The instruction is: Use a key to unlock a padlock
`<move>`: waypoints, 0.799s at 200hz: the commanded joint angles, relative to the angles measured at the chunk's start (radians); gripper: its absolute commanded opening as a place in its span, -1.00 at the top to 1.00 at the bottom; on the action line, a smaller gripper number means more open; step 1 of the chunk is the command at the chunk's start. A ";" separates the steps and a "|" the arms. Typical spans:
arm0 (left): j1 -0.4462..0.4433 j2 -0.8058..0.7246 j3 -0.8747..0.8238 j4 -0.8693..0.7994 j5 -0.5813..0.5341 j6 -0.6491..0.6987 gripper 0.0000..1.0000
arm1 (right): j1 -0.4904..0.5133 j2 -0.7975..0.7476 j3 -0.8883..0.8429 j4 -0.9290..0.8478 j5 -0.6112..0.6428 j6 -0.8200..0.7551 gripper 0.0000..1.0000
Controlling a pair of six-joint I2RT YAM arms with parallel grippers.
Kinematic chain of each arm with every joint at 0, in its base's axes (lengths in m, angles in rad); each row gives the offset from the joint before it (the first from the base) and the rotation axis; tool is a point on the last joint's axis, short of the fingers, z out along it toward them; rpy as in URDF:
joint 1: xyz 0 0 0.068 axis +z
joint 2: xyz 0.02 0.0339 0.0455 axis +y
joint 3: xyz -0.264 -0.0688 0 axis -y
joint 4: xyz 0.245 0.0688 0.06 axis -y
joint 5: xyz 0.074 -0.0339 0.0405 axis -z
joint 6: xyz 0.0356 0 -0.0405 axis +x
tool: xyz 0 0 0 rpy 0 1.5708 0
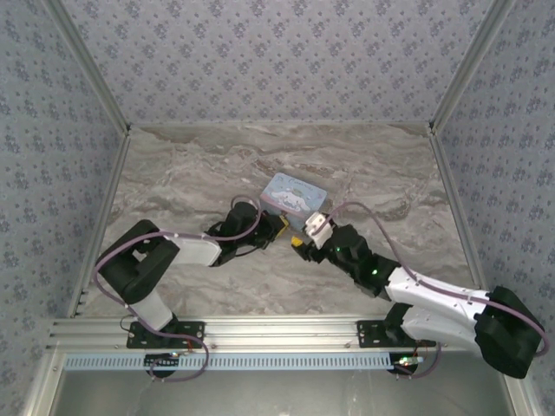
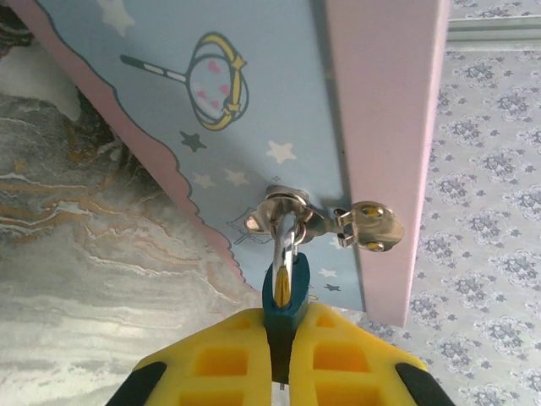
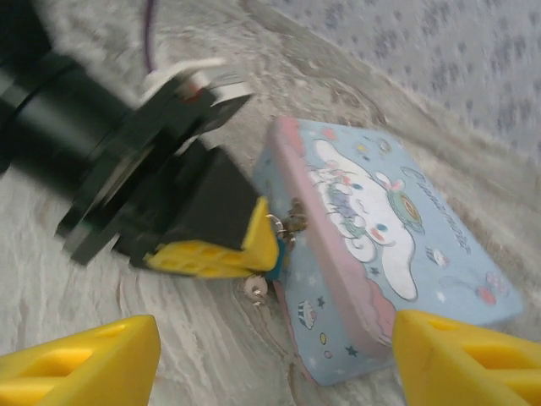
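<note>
Top external view: I see a marbled grey table [image 1: 173,173] walled with patterned blue-grey paper, and my two arms reaching in from the near edge to meet at a pale blue cartoon tin box [image 1: 295,196] near the middle. The left gripper [image 1: 279,227] sits against the box's near-left side. The right gripper [image 1: 302,247] is just beside it, at the box's near corner.

Left wrist view: the yellow fingers [image 2: 228,359] of the left gripper [image 2: 283,326] are pressed together on the padlock [image 2: 286,292], a small teal body pinched between the two pads. Its silvery loop runs up from the body and passes through the metal latch [image 2: 292,213] on the box's front face, where blue panel meets pink rim. The padlock hangs right at the latch, touching it.

Right wrist view, slightly blurred: the right gripper [image 3: 277,338] stands wide, one yellow fingertip low at the left and the other low at the right, with nothing between them but the box's near corner and bare table. Beyond, the left gripper's [image 3: 262,249] black body and yellow fingers close on the sliver of teal padlock [image 3: 278,256] at the box's latch [image 3: 293,220]. A small silvery piece [image 3: 254,288] hangs just below those fingers; I cannot tell whether it is the key.
</note>
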 commanded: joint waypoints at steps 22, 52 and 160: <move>0.007 -0.084 0.029 -0.081 0.038 0.029 1.00 | 0.121 0.068 -0.042 0.115 0.247 -0.337 -0.52; 0.008 -0.101 0.041 -0.097 0.045 0.027 1.00 | 0.142 0.139 -0.062 0.227 0.342 -0.426 -0.50; 0.006 -0.109 0.055 -0.092 0.067 0.010 1.00 | 0.081 0.349 -0.038 0.406 0.277 -0.383 0.17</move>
